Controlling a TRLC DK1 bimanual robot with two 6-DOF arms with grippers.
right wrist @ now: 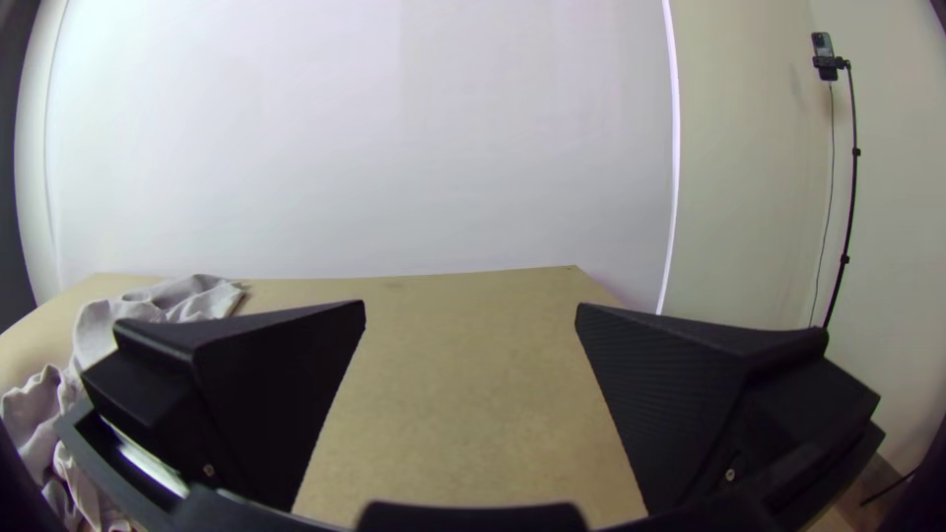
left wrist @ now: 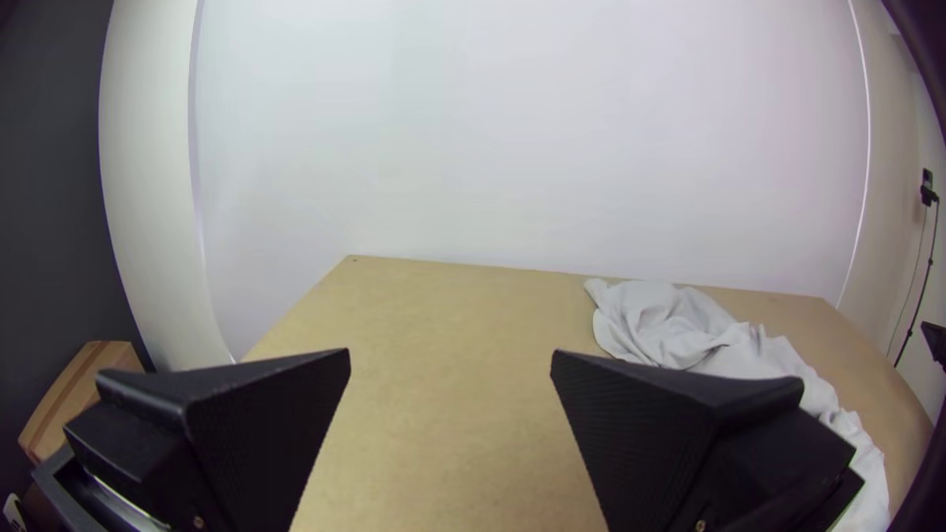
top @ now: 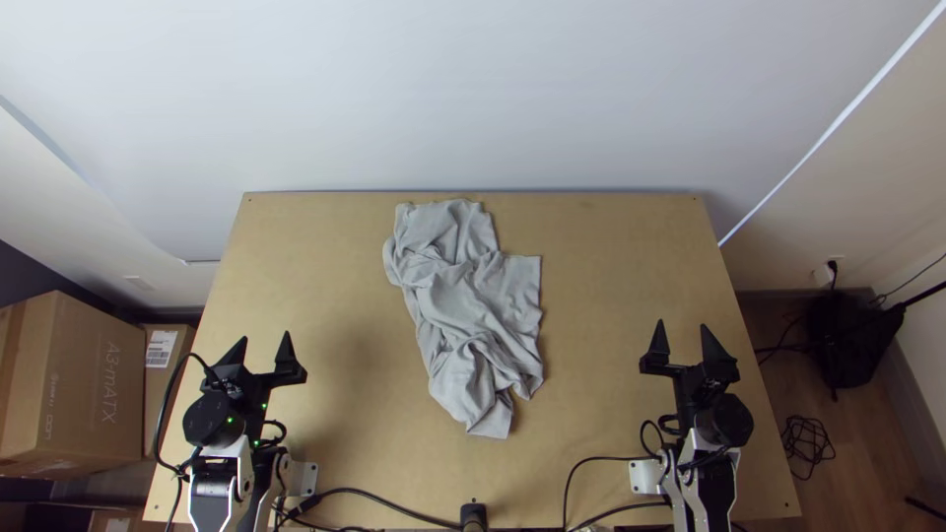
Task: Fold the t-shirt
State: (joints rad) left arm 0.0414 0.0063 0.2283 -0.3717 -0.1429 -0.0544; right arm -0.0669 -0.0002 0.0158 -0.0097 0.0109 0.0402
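So, starting at my far left: a big cardboard box (top: 94, 379) sits beyond the worktop (top: 325, 236), out to the left of my left claw (top: 264, 340). That claw is over the left side of the wood, tips aimed at the far edge, and its two flat black fingers (left wrist: 271, 424) are spread wide.

A black cable (top: 379, 498) runs behind it, along the near edge. Going right from that claw, well apart from it, there's the t-shirt (top: 468, 296). It's light grey, lying on the wood in a long, bunched, wrinkly heap. One end goes way past my claw tips, close to the far edge, and the other comes back nearer to me than those tips. The side facing my right claw (top: 683, 327) has a flatter bit up past the middle, and the near end is all rumpled folds.

That right claw is apart from the shirt, on its other side, also pointing at the far edge, also with its fingers wide open. Further right of it, off the wood, I've got a black bag-like thing (top: 852, 340) and a loose tangle of cable (top: 808, 440) on the floor, plus a phone (right wrist: 824, 57) up on a thin stand (right wrist: 851, 197).
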